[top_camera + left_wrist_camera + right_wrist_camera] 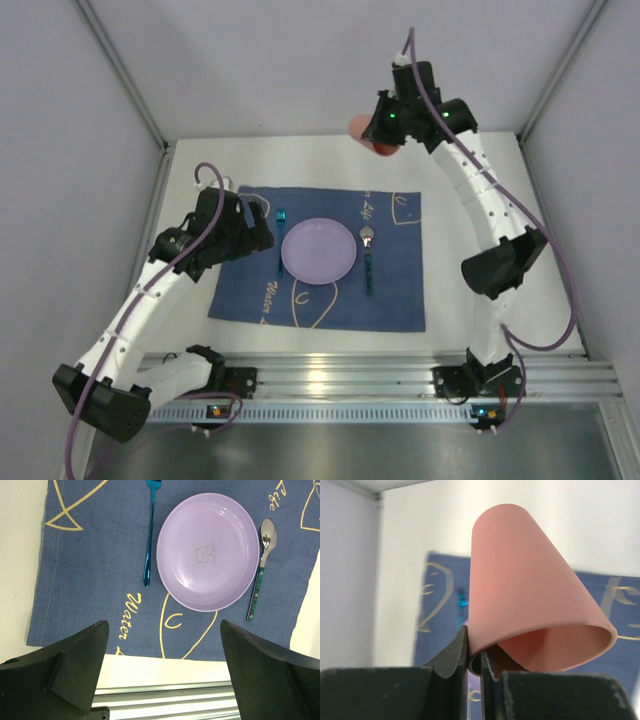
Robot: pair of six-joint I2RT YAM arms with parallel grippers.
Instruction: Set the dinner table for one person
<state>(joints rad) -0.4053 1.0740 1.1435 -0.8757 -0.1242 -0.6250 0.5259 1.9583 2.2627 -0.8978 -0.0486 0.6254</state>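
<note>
Since the table (446,322) underlies everything and is fixed, I grip only its settings. Left jaws gape wide at 9 o'clock of the plate (318,250). Farther, at 1 o'clock, right jaws pinch the pink cup (530,595) by its rim; I judge it light, stiff, likely to pivot.

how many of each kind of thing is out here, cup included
purple plate: 1
blue fork: 1
green-handled spoon: 1
pink cup: 1
blue mat: 1
total: 5
</note>
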